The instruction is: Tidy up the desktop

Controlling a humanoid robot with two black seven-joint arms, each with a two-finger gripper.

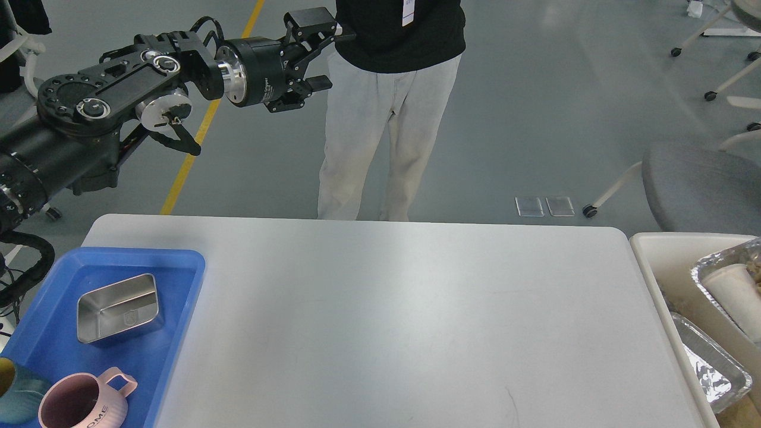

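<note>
Left gripper (326, 56) hung upper left of frame, jaws spread wide, holding nothing, well above the white desktop (404, 309) filling the lower half.

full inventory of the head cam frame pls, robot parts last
desktop: 1, white, centre
tray: 1, blue, on desktop's left end
steel box: 1, silver, in tray
mug: 1, pink, tray's near end
teal cup: 1, partly cut off, beside mug
bin: 1, cream, right of desktop
foil pans: 2, silver, in bin
chairs: 2, nearer one grey, right
person: 1, black top, pale trousers, behind desktop
left tool: 1, black, raised, open, empty
</note>
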